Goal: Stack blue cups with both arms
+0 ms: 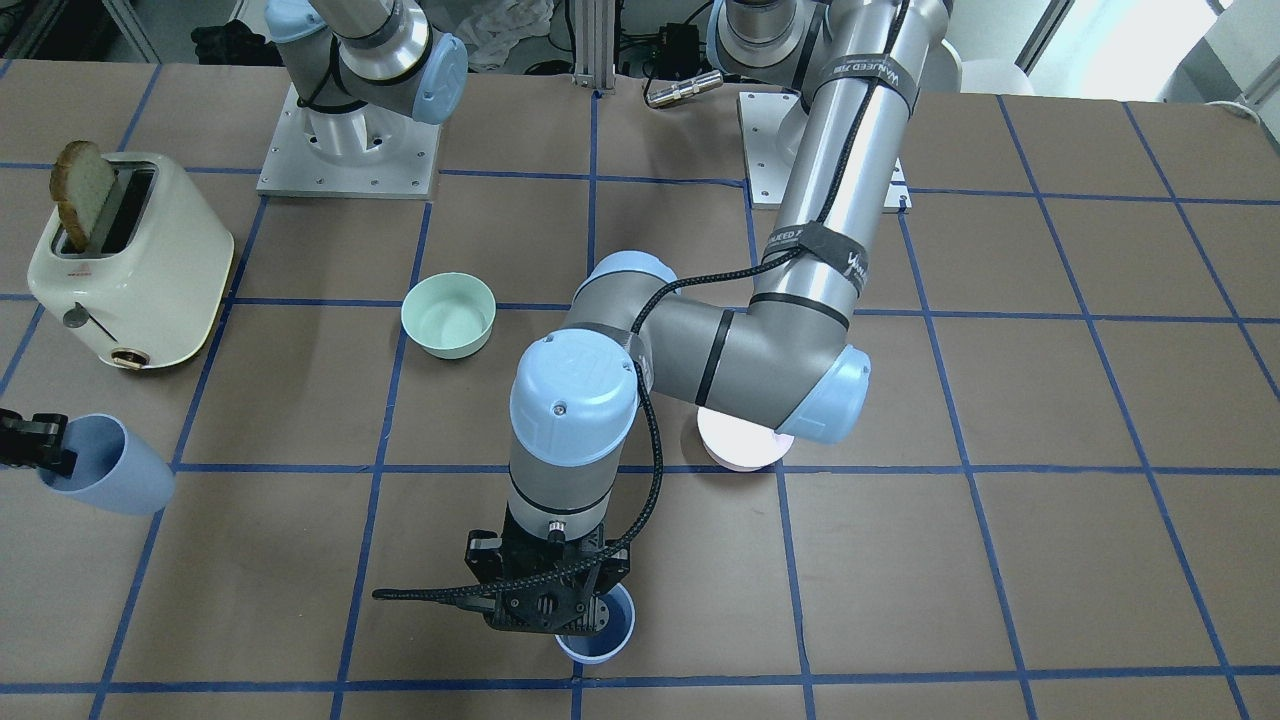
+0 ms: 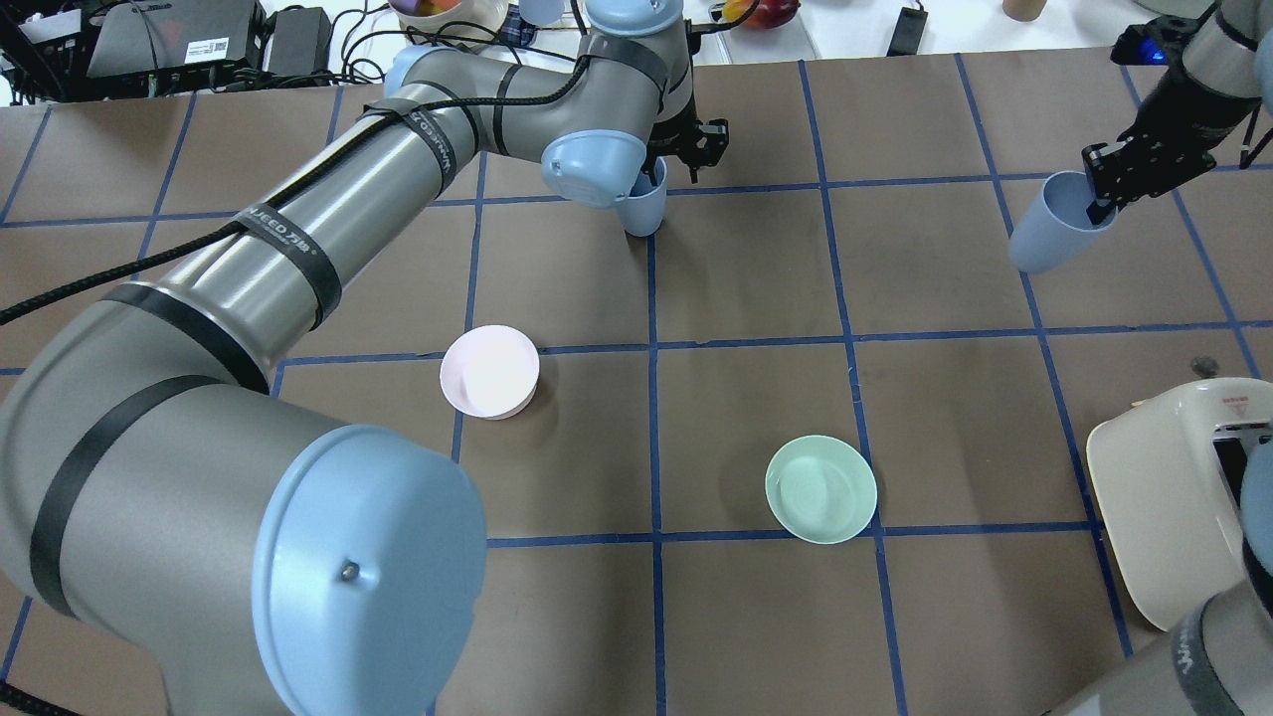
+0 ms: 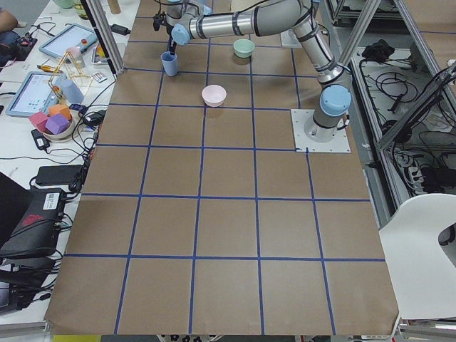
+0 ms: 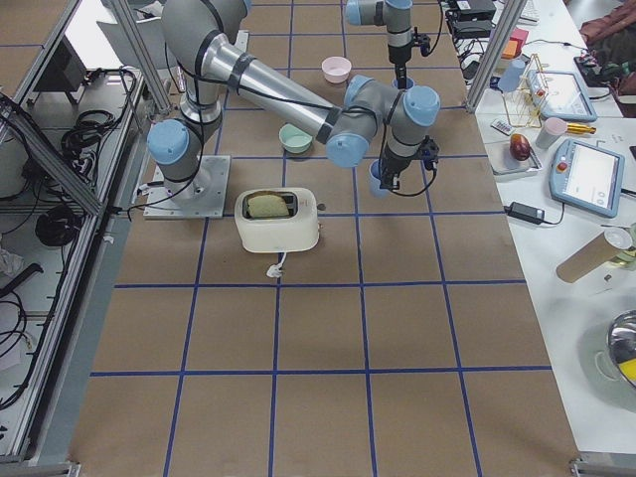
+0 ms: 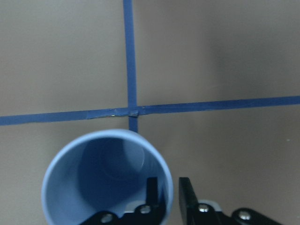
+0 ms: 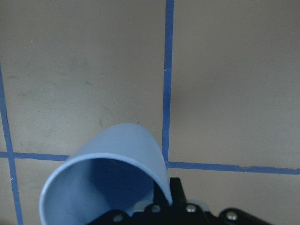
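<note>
One blue cup [image 1: 600, 628] stands upright on a tape crossing at the table's far middle; it also shows in the overhead view [image 2: 642, 207] and the left wrist view [image 5: 105, 183]. My left gripper [image 2: 686, 149] points down from above, its fingers [image 5: 187, 194] opening just above the cup's rim, having let go of the cup. My right gripper [image 2: 1102, 194] is shut on the rim of the second blue cup [image 2: 1044, 237], which hangs tilted above the table. That cup also shows in the front view [image 1: 115, 470] and the right wrist view [image 6: 108, 173].
A pale pink bowl [image 2: 489, 371] and a mint-green bowl [image 2: 820, 489] sit on the table nearer the robot. A cream toaster [image 1: 130, 265] with a slice of bread stands on the robot's right side, close to the right arm's cup.
</note>
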Robot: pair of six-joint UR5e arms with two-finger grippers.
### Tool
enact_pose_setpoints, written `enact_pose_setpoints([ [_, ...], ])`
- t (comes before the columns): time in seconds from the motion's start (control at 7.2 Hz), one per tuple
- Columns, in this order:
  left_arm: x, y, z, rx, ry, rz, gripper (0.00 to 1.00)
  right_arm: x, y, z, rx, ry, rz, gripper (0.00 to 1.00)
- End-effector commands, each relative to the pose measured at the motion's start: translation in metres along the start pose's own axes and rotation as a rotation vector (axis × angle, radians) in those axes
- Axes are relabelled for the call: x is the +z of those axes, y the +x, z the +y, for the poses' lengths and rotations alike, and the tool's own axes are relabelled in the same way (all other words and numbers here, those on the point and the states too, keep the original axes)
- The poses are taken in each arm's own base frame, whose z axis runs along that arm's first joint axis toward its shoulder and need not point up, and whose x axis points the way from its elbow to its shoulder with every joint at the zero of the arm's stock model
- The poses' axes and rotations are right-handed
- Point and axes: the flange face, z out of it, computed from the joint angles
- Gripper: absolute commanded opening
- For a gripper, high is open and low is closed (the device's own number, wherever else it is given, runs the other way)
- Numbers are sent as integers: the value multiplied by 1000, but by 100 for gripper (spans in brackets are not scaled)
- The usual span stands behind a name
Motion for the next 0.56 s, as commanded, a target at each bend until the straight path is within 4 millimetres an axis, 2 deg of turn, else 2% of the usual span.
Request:
enact_pose_setpoints([
  [0.0, -98, -15, -7, -23, -76, -30, 100, -44, -54, 2, -26, 29, 24, 0],
  [0.14, -160, -28, 3, -43, -133, -50, 100, -57, -97, -2, -17, 53, 32, 0],
  [0.28, -202, -44, 17, -61, -167, -66, 100, -64, -142, -6, 26, 73, 31, 0],
  [0.42, -221, -72, 20, -101, -191, -80, 100, -73, -195, -10, 42, 102, 35, 0],
])
